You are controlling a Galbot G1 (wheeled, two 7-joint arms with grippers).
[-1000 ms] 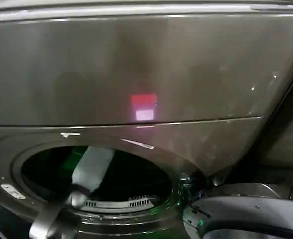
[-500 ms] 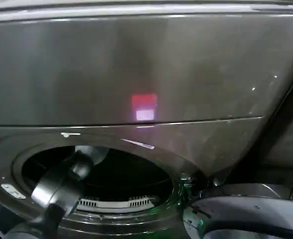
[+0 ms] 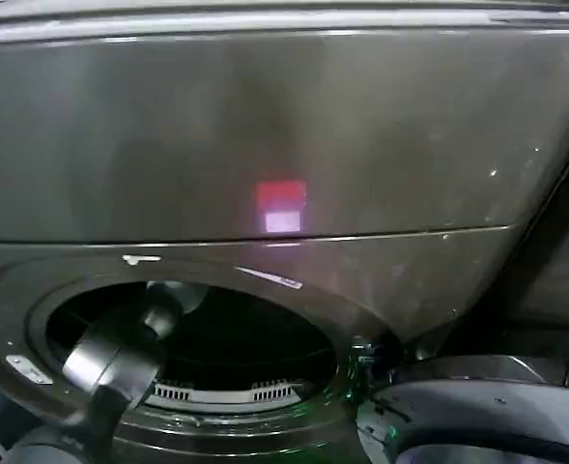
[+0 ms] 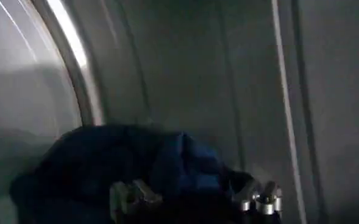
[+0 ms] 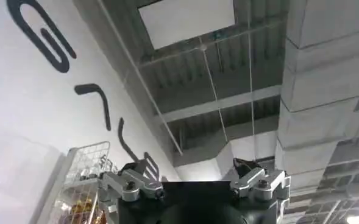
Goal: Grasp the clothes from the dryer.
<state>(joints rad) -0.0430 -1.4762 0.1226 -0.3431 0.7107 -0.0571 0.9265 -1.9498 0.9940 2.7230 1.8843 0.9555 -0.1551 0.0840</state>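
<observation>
Left arm: reaches in through the lower-left part of the round porthole of the dryer [image 3: 284, 126], its far end gone into the dark drum.
Left tool [image 4: 194, 198]: inside the drum, fingers [image 4: 125, 196] spread apart, poised right over the clothes; nothing visibly gripped between them, and whether they touch the fabric I cannot tell.
Clothes [image 4: 136, 164]: a dark blue heap lying low in the drum against its curved metal wall, just beyond the left tool's fingertips.
Dryer door area: porthole stands open; a small red light [image 3: 281, 205] glows on the front panel above its upper edge.
Right arm: parked outside the machine, off the dryer's lower-right corner.
Right tool [image 5: 194, 182]: pointing up toward the ceiling of the room, fingers apart, empty.
Done so far: as I judge it, the reach into the drum is made and the left tool is lined up over the heap.
Left to do: it seems the closing on the fabric and the drawing of the clothes out through the porthole are both not yet done.
</observation>
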